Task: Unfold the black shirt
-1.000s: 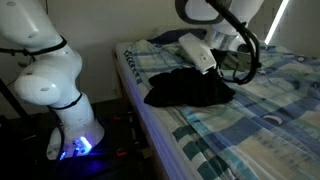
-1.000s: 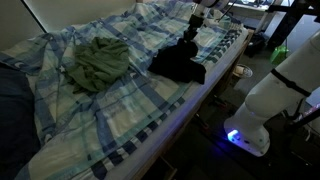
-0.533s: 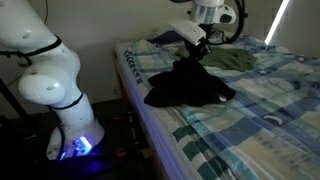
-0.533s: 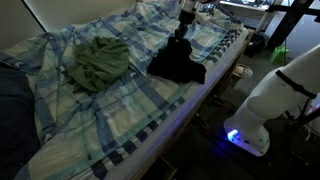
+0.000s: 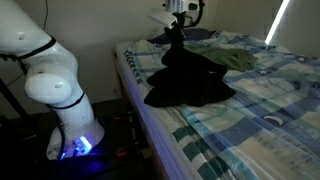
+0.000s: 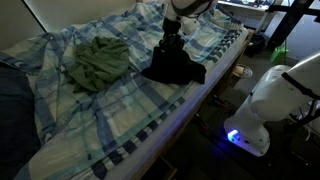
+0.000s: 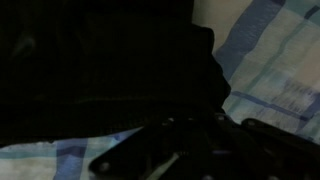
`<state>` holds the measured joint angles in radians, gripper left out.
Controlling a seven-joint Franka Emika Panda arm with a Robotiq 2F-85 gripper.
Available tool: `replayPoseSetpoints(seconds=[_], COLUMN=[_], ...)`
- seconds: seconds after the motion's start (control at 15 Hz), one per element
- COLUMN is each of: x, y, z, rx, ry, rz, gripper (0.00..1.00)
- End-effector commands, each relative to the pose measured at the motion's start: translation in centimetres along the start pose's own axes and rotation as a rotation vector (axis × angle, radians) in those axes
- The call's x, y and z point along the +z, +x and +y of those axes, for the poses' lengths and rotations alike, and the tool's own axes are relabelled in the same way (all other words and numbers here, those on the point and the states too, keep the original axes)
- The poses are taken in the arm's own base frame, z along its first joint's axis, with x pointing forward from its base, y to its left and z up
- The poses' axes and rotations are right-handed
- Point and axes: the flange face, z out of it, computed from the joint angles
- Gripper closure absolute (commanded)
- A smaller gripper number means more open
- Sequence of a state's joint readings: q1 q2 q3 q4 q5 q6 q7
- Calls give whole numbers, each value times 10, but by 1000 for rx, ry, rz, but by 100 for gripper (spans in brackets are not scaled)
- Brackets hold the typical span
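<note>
The black shirt (image 5: 188, 82) lies crumpled on the plaid bed near its edge. One part of it is pulled up into a peak. My gripper (image 5: 177, 34) is shut on the top of that peak and holds it above the bed; it also shows in the other exterior view (image 6: 170, 37), with the shirt (image 6: 176, 66) hanging below it. In the wrist view the black cloth (image 7: 100, 70) fills most of the picture and the fingers (image 7: 190, 140) are dark and hard to make out.
A green garment (image 6: 98, 60) lies further along the bed (image 6: 120, 120), also seen in an exterior view (image 5: 232, 58). The robot base (image 5: 60, 90) stands on the floor beside the bed edge. A wall is behind the bed.
The gripper has risen and moved toward the bed's head end, lifting a part of the black shirt into a taller peak.
</note>
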<state>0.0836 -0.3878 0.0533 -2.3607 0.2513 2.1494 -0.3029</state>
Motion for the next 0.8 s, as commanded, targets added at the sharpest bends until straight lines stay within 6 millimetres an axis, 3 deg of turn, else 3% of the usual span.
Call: replayPoseSetpoints(seconds=[0.0, 0.4, 0.73], x=[11, 36, 53], y=[-11, -14, -11], z=[-67, -161, -203], rx=[-24, -124, -192], ry=[-67, -151, -185], rz=[10, -12, -10], gripper=[98, 98, 98])
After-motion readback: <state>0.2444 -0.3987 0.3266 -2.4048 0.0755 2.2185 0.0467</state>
